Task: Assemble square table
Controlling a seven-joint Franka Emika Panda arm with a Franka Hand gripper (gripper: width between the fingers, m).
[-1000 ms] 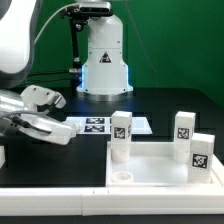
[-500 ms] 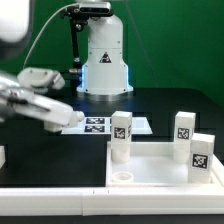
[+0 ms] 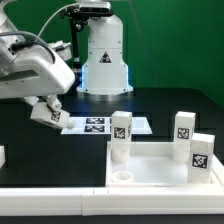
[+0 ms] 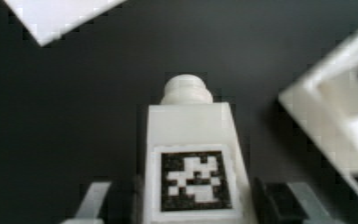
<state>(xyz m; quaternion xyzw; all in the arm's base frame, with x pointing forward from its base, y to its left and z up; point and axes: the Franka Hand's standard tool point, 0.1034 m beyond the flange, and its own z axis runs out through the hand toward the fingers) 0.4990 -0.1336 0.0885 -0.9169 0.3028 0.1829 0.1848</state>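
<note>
The square panel [image 3: 165, 166] lies on the black table [image 3: 160, 105] at the exterior view's right, with three legs [image 3: 121, 136] standing upright on it; the marker board [image 3: 100, 125] lies flat just behind them; the tool [image 3: 47, 110] hangs above the table at the exterior view's left, clear of the panel; up close, its fingers [image 4: 98, 200] clasp the fourth leg [image 4: 192, 150] from both sides, though the picture is blurred; the leg's lower end is in view.

Black table [image 3: 60, 150]: square panel [image 3: 165, 165], marker board [image 3: 100, 125], white border strip [image 3: 60, 203].
</note>
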